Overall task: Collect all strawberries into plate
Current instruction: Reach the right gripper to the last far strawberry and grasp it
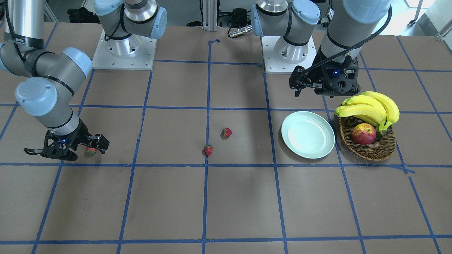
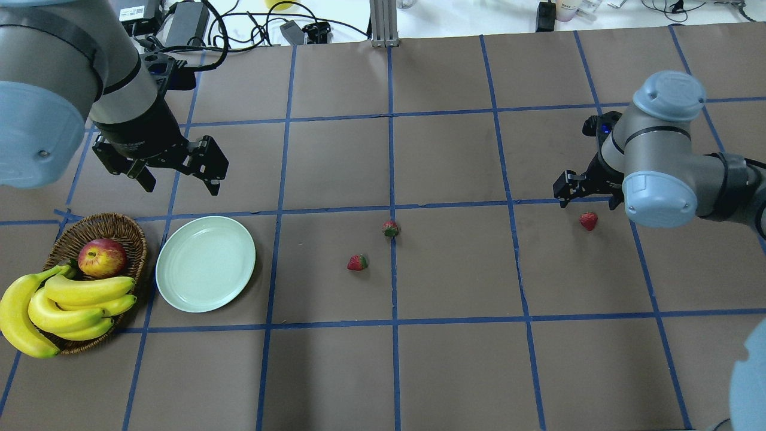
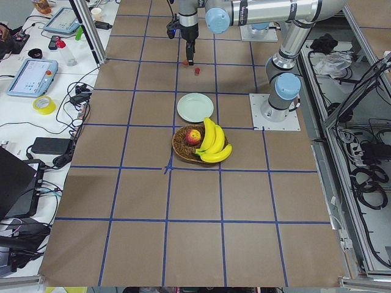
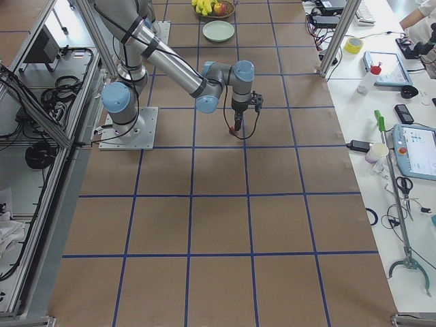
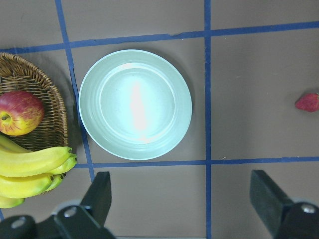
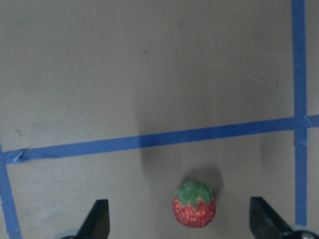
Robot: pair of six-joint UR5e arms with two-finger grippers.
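Observation:
Three strawberries lie on the brown table. One strawberry (image 2: 588, 221) (image 6: 194, 204) sits at the right, right below my right gripper (image 2: 588, 205) (image 6: 182, 221), which is open with a finger on each side of it and not touching it. Two more strawberries (image 2: 390, 228) (image 2: 357, 263) lie near the table's middle. The pale mint-green plate (image 2: 205, 264) (image 5: 135, 104) is empty, at the left. My left gripper (image 2: 181, 188) (image 5: 182, 199) is open and empty, hovering above the table just behind the plate.
A brown wicker basket (image 2: 119, 222) stands left of the plate, touching or nearly touching it. It holds a red-yellow apple (image 2: 102, 257) and a bunch of bananas (image 2: 66, 302). The two arm bases (image 1: 123, 49) (image 1: 287, 53) stand at the robot's side of the table.

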